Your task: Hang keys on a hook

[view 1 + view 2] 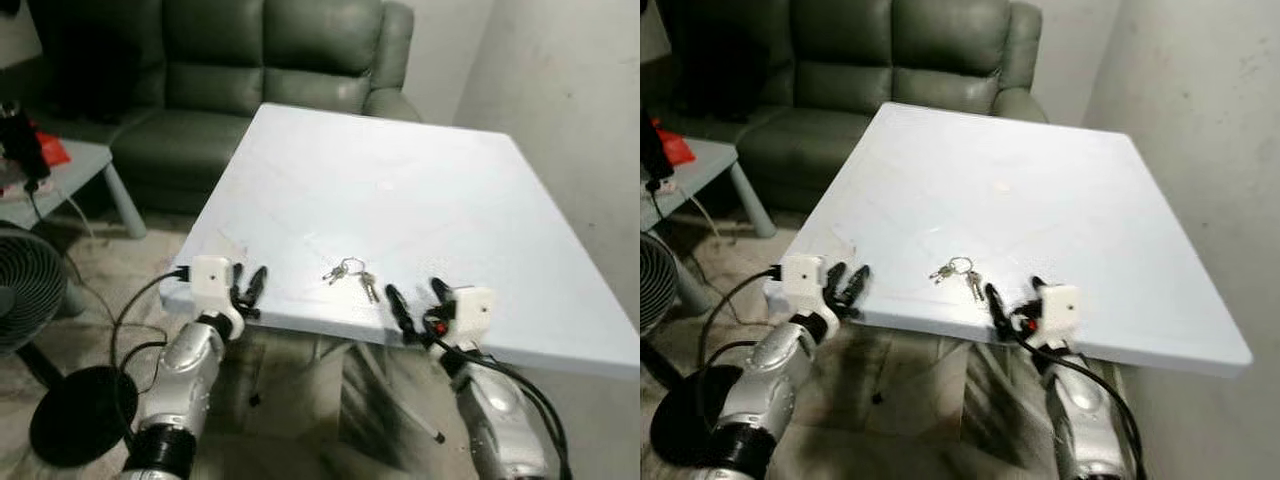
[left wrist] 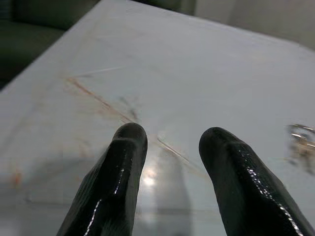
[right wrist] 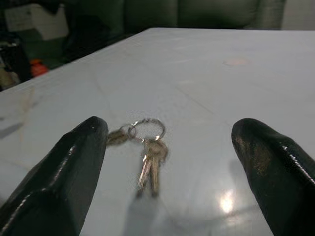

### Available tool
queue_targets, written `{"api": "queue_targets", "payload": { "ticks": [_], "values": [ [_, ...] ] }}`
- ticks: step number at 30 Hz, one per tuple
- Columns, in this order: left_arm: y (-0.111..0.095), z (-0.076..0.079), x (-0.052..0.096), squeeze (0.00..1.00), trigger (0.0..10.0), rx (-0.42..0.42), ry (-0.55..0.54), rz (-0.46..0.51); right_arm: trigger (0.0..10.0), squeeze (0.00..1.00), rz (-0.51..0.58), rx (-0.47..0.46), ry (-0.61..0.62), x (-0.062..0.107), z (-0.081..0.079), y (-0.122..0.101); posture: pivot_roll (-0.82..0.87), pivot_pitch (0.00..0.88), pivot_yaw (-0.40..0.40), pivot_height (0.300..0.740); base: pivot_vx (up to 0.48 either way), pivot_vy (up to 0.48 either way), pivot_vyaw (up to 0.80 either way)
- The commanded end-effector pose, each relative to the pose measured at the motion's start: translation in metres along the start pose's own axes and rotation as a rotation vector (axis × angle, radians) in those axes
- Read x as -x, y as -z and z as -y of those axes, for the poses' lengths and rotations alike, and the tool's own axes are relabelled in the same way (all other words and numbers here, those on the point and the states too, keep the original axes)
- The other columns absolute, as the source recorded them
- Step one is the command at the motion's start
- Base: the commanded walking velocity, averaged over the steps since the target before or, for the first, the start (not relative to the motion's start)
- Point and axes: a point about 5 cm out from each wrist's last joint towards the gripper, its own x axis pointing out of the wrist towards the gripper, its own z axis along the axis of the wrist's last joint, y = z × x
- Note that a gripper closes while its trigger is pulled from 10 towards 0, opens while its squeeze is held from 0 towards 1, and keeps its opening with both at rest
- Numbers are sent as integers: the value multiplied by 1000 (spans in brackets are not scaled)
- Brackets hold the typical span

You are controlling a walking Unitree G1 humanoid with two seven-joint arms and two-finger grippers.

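Both of my silver arms rise from the bottom edge of the head view, one at lower left, one at lower right, and each reaches up to the near edge of the desk [image 1: 420, 190]. My left pincer [image 1: 249, 283] sits at the desk's near left corner, its two black fingers [image 2: 116, 173] a little apart with nothing between them; in the left wrist view they hover over bare white surface marked with faint brownish scratches. My right pincer [image 1: 412, 293] sits at the near edge, lower centre-right of the frame, its fingers spread wide and holding nothing.

A small bunch of keys [image 1: 352, 274] on a ring lies flat on the desk close to its near edge, just below the middle of the frame. It rests between my two pincers, nearer the right one, a short way beyond its fingertips and toward my left. In the right wrist view the keys [image 3: 146, 150] lie in the open gap between the two fingers, touching neither.

Behind the desk, across the top of the frame, stands a dark green sofa [image 1: 230, 70]. At the upper left is a low grey side table [image 1: 85, 165], and a black fan [image 1: 25, 285] shows at the left edge, with a black round base [image 1: 80, 415] on the floor below it. A pale wall [image 1: 570, 110] fills the upper right.
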Motion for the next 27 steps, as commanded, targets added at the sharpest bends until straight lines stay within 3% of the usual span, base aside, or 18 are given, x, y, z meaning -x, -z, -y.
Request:
{"api": "queue_targets", "payload": {
  "ticks": [1, 18, 27],
  "values": [
    [-2, 12, -4, 0, 10000, -3, 30, 9, 10000, 0, -14, 21, 31, 4, 12, 0, -29, 0, -57, 740, 0, 0, 0],
    [-4, 21, 1, 0, 10000, 5, 61, 47, 10000, 0, -94, 99, 15, -4, 23, -4, -22, 0, -74, 740, 0, 0, 0],
    [-6, 36, 6, 0, 10000, -14, 132, 52, 10000, 0, -130, 180, -42, -19, 6, -10, -8, 0, -88, 740, 0, 0, 0]
  ]
}}
